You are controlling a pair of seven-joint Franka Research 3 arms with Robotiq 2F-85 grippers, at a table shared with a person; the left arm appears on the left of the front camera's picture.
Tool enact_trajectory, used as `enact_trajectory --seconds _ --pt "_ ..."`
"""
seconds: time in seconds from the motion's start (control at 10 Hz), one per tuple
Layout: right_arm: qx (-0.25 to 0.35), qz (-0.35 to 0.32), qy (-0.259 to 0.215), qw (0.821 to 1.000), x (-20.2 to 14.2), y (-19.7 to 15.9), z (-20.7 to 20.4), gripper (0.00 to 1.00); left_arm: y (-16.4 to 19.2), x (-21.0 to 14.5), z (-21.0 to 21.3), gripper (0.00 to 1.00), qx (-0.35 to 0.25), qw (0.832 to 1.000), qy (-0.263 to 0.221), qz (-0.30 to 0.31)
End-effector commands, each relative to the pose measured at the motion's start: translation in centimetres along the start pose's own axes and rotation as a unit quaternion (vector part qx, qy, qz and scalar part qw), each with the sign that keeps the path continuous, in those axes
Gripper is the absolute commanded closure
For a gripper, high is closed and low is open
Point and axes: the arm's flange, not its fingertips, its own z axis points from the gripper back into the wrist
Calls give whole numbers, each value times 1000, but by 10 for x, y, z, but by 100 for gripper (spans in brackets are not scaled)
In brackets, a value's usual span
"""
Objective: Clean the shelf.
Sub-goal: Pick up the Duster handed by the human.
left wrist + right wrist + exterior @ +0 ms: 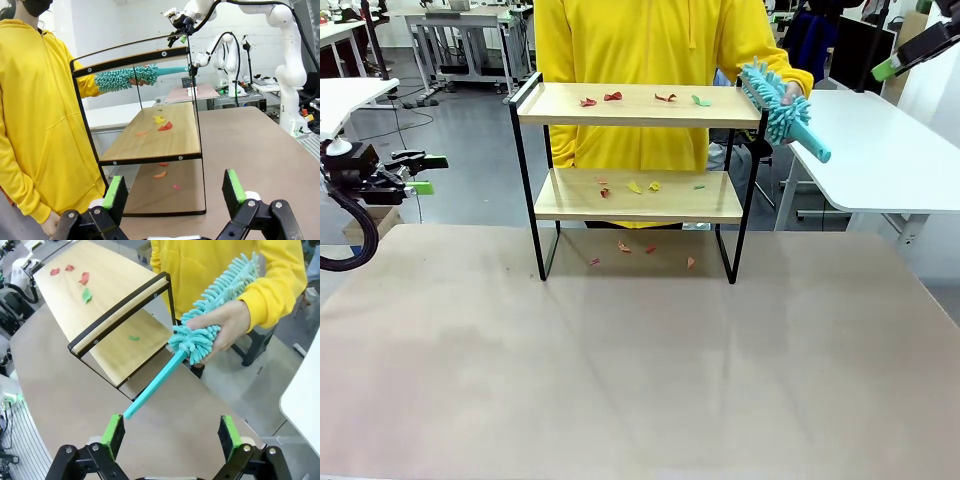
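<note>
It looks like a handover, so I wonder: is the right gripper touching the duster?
Apart. In the front view the right gripper sits high, with open space between it and the duster; a person's hand holds that.

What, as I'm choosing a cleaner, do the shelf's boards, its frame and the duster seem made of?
Shelf boards: pale matte wood or laminate, faint grain. Frame: thin black rod, likely metal. Duster head: fuzzy teal microfibre-like fingers; handle: smooth, probably plastic.

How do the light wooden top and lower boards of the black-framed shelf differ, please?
The top board carries three red scraps and one green; the lower board also has yellow ones. Raised black rails stand over the top board's ends; the lower board has none. Both are littered.
</note>
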Motion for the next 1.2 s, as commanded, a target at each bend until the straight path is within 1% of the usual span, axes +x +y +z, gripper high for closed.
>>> enact_trajectory --seconds 0.0,0.1,0.2,0.3,0.4,0.5,0.6,0.8,1.1 --pt "-30 -61 14 998 6 25 -11 0 -1 3 0 0 1 1000 1 -3" --pt "-47 -98 19 994 13 49 -20 0 -1 3 0 0 1 1000 1 -3" --pt "-52 -119 25 991 16 67 -29 0 -1 3 0 0 1 1000 1 -3" --pt "-74 -133 39 988 18 83 -39 0 -1 3 0 0 1 1000 1 -3" --pt "-97 -145 39 984 18 101 -50 0 -1 3 0 0 1 1000 1 -3" --pt "-138 -158 38 977 17 118 -62 0 -1 3 0 0 1 1000 1 -3" --pt "-163 -166 31 972 17 129 -74 0 -1 3 0 0 1 1000 1 -3" --pt "-200 -167 12 965 13 141 -92 0 -1 3 0 0 1 1000 1 -3" --pt "-214 -174 23 961 1 133 -107 0 -1 3 0 0 1 1000 1 -3"
